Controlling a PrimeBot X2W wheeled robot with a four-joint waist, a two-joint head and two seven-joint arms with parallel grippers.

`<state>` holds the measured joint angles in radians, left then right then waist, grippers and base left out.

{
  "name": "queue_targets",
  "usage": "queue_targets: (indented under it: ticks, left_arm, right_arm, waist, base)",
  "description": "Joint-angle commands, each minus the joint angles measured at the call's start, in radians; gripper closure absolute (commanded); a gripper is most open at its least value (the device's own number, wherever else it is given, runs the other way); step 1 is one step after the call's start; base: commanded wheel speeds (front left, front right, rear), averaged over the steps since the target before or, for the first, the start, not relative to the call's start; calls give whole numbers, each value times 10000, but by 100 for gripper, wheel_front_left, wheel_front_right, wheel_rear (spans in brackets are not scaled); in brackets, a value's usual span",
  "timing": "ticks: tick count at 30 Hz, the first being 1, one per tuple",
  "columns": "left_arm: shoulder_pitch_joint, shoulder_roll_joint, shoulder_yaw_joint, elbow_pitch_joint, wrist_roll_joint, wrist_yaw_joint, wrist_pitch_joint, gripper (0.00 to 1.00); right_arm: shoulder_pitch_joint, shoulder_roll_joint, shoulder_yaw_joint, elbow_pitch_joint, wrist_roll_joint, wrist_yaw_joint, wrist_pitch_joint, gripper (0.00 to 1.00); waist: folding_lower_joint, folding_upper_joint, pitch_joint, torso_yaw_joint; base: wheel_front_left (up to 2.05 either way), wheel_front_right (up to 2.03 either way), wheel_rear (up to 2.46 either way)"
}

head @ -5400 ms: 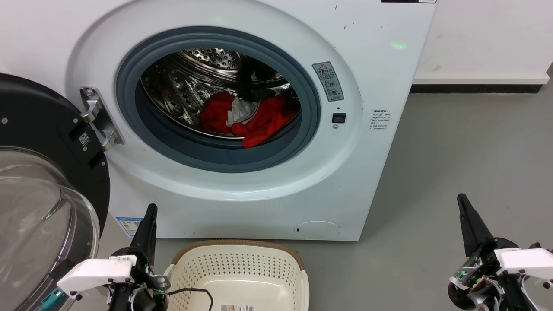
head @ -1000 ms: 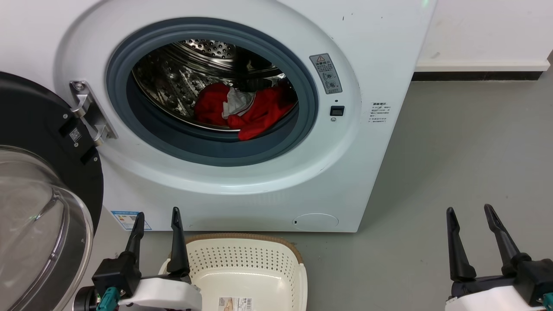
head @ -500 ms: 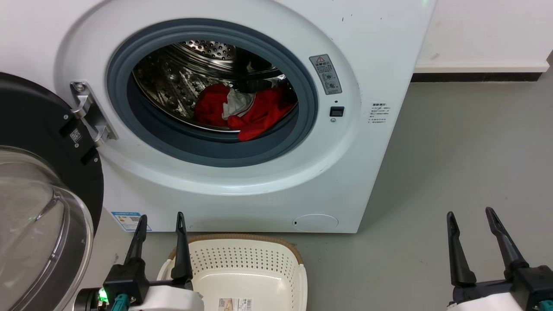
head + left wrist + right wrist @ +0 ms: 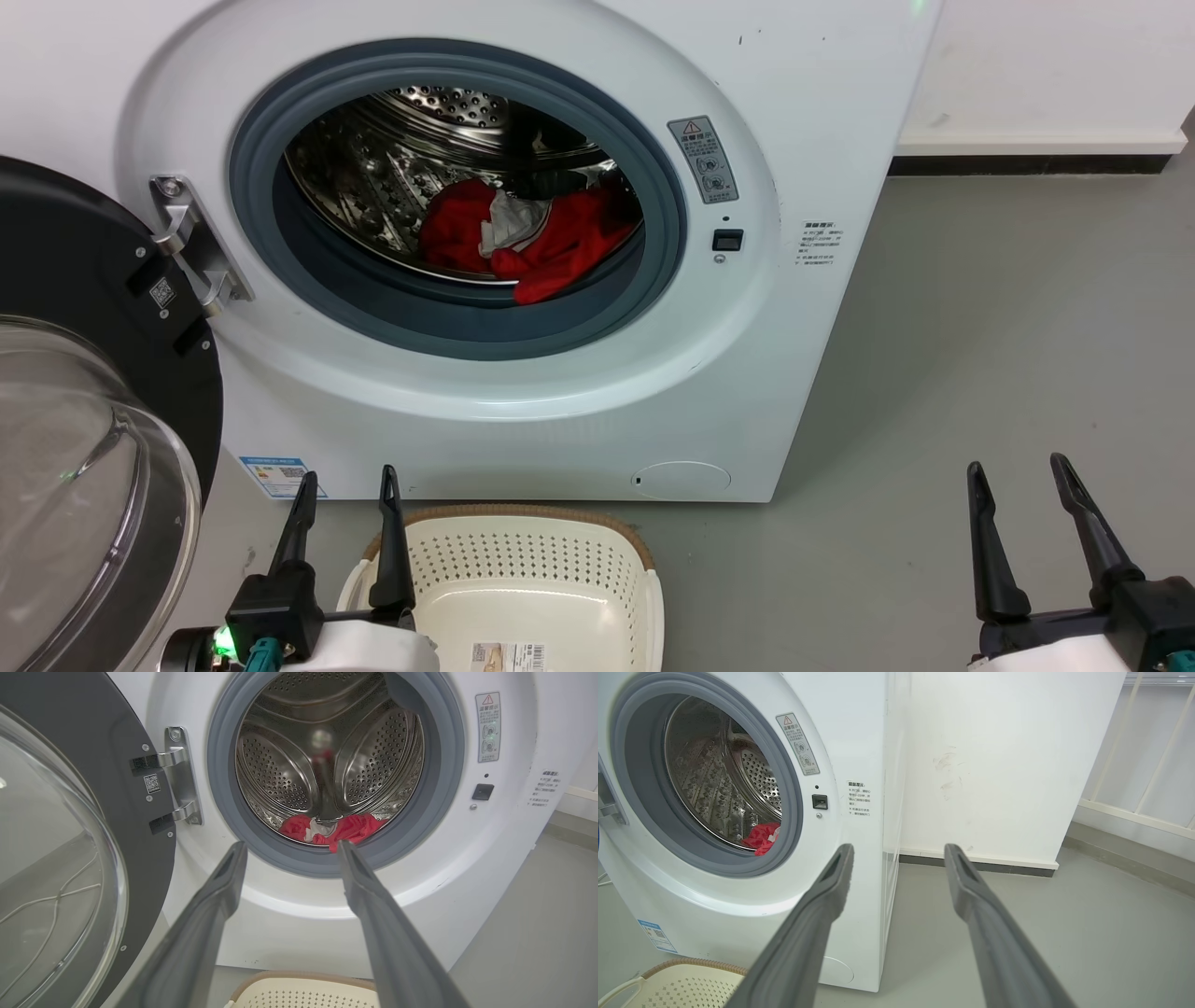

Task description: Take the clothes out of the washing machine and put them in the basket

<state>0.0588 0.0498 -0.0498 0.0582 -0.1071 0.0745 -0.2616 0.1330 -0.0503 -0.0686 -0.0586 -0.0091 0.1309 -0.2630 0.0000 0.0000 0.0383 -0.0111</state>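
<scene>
- Two tools sit low in the head view. The left tool [image 4: 347,473] has its fingers apart and holds nothing, beside the left rim of the basket [image 4: 523,571]. The right tool [image 4: 1016,464] is likewise spread and bare, over the floor [image 4: 980,327], well apart from the opening.
- Head view, load: the clothes [image 4: 527,241] lie as a red heap with a pale patch at the bottom of the drum [image 4: 373,177], toward its right. One red fold hangs over the drum lip onto the rubber ring [image 4: 665,187].
- Head view, layout: the washing machine [image 4: 822,93] has its door [image 4: 93,485] swung wide to the left. The basket stands on the floor just before the machine, with a paper label on its bottom and no garment in it.
- Left wrist view: the spread fingers frame the lower part of the opening, and the red heap shows between their tips, far beyond them. The basket rim shows at the bottom edge.
- Right wrist view: the fingers are apart and point at the machine's right front edge and the wall. A corner of red shows in the drum at left.
- Judgement: the step in hand is the first reach, with nothing transferred yet. The left tool looks better aligned.
- Method note: enter above the ring's lower lip with the fingers kept spread. Aim for the overhanging fold and close on a thick bunch. Lift before withdrawing so the cloth clears the ring, and keep clear of the hinge and door.
</scene>
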Motion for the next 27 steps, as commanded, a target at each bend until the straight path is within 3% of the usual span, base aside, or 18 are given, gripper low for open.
queue_targets:
  ticks: [1, 12, 19, 27]
  left_arm:
    - [70, 9, 25, 11, 9, 3, -52, 0]
    - [-326, 9, -18, 170, -86, -33, -52, 0]
    - [-1739, 7, 12, 1060, -14, -498, -43, 0]
    - [-4788, 358, 128, 3584, 323, -1269, -42, 0]
  right_arm:
    - [59, 2, -7, 16, 10, -3, -28, 0]
    - [-162, 2, 10, -48, 71, -3, -27, 0]
    - [-503, 2, 103, -123, 68, -3, -27, 0]
    - [-1102, 5, 238, -166, 186, -5, -25, 0]
  waist:
    - [0, 0, 8, -2]
    - [0, 0, 323, -40]
    - [0, 0, 965, -304]
    - [0, 0, 2060, -1067]
  base:
    - [0, 0, 0]
    - [0, 0, 0]
    - [0, 0, 0]
    - [0, 0, 0]
